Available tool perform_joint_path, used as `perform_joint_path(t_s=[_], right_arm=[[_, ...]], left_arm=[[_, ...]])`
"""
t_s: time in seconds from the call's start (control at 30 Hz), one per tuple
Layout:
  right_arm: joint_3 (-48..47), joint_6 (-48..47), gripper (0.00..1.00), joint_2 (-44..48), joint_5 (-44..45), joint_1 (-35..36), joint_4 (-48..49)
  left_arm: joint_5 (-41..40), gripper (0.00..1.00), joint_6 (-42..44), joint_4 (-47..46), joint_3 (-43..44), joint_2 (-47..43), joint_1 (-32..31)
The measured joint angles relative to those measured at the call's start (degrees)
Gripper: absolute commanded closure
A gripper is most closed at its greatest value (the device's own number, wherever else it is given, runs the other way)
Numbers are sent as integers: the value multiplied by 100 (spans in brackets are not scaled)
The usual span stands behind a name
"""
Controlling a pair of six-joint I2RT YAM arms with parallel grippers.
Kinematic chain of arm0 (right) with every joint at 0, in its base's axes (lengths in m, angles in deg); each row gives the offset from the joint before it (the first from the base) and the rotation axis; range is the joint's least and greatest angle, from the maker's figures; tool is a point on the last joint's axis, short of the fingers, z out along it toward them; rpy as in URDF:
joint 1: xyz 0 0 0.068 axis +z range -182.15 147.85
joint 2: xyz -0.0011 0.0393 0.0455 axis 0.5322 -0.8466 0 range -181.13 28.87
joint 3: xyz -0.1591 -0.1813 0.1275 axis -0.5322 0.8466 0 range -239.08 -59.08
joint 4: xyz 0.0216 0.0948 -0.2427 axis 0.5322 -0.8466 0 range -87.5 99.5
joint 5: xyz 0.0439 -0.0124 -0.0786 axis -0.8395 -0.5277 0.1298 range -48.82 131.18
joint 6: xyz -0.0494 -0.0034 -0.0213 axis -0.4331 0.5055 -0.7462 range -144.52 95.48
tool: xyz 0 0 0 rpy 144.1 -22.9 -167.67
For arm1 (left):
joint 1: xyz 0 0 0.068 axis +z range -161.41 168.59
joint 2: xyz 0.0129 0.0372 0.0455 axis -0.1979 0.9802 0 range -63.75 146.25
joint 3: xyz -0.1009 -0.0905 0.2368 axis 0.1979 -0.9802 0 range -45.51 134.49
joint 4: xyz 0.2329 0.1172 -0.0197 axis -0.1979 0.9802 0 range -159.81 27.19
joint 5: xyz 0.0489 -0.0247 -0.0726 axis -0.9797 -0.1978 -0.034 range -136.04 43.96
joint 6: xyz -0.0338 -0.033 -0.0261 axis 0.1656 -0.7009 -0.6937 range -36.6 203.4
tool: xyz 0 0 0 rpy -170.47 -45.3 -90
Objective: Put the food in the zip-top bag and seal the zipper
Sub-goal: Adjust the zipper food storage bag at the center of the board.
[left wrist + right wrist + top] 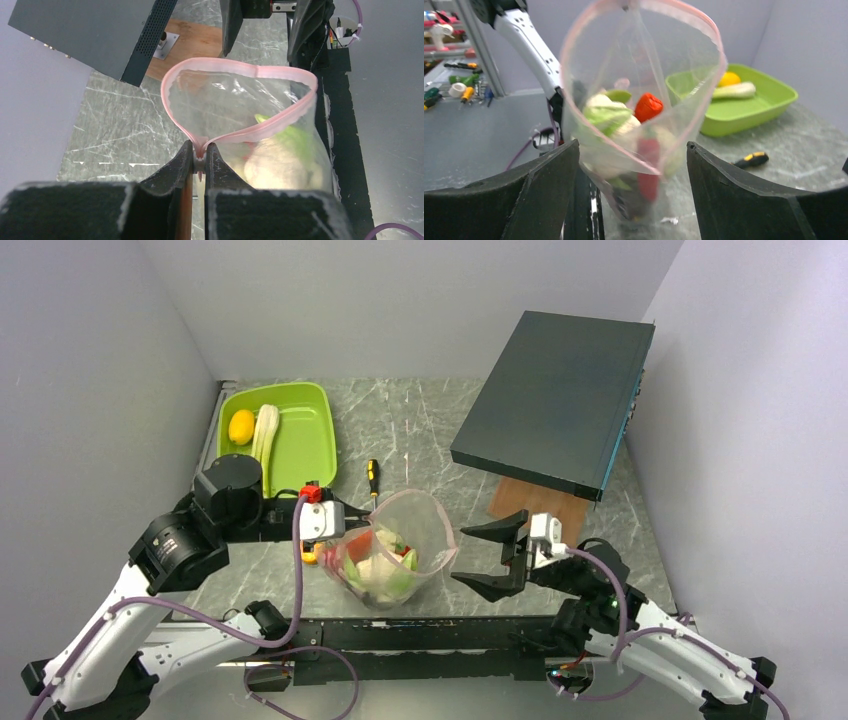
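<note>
The clear zip-top bag (pixel 420 525) hangs upright over the table's near middle with its mouth gaping open. Its pink zipper (pixel 240 67) forms a wide loop. My left gripper (pixel 340 525) is shut on the zipper's left end (pixel 200 150), holding the bag up. The food (pixel 385 562) lies in the bag's bottom: white cauliflower (pixel 624 127), a green leafy head (pixel 604 115) and red chili peppers (pixel 648 106). My right gripper (pixel 462 555) is open just right of the bag, and its fingers (pixel 549 180) point at the bag without touching it.
A lime-green tray (pixel 305 445) at the back left holds a yellow piece (pixel 241 426) and a pale long piece (pixel 265 432). A yellow-and-black screwdriver (pixel 373 478) lies behind the bag. A dark flat box (pixel 555 400) rests tilted on a wooden block (pixel 535 505) at the right.
</note>
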Motion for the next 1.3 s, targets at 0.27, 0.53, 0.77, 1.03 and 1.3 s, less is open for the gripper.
perform_joint_path(t_s=[0.27,0.53,0.77,1.03,1.3], right_arm=[[2,-188,20,4,-214,-2,225],[2,-503,20,170,518,-4,166],[-26,-498,23,39,385,-4,203],[-181,-188,21,-201,-404,-4,76],[-179,-13,24,-203,-715,-4,232]], left_arm=[[157,100,20,295,109,57,0],[297,100,61,527,356,234,0],[356,100,4,535,446,192,0],[396,100,-26,715,662,166,0],[442,100,-24,874,949,120,0]])
